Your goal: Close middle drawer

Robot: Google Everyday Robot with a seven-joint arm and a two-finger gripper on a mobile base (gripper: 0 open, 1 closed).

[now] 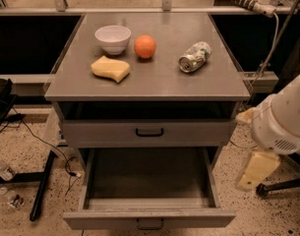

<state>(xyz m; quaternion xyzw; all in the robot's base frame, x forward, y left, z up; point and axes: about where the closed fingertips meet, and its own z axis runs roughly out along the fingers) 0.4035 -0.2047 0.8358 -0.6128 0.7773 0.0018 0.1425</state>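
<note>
The gripper [250, 149] hangs beside the bench [159, 77], fingers [257, 168] apart and holding nothing. The pulled-out middle drawer [149, 219] is near them, untouched.

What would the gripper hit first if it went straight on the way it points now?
The gripper hangs right of the cabinet, pointing down. It would probably meet the floor just beside the open middle drawer. Depth is unclear, so it might clip the drawer's front right corner.
</note>
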